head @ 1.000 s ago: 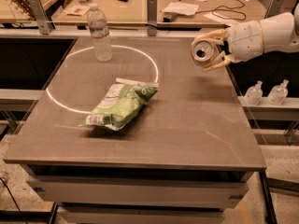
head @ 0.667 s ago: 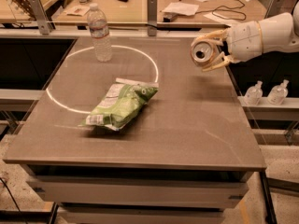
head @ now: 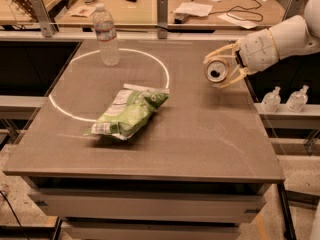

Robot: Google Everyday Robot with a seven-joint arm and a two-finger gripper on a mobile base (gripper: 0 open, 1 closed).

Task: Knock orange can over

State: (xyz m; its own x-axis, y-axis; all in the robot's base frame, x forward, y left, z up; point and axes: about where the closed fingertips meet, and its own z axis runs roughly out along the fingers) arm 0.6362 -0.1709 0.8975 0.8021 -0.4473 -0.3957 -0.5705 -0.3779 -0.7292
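Note:
The orange can (head: pixel 216 70) is tipped on its side, its silver top facing the camera, at the right side of the table. It sits between the two pale fingers of my gripper (head: pixel 220 68), which reaches in from the right on a white arm (head: pixel 280 41). The gripper is shut on the can and holds it just above the tabletop; I cannot tell whether the can touches the surface.
A clear water bottle (head: pixel 106 34) stands at the back left on a white circle line (head: pixel 165 74). A green chip bag (head: pixel 130 113) lies mid-table. The grey table (head: pixel 200 149) has its right edge close to the gripper. Small bottles (head: pixel 285 99) stand on a shelf to the right.
The gripper with the can has come down a little toward the table. The bottle and the chip bag have not moved.

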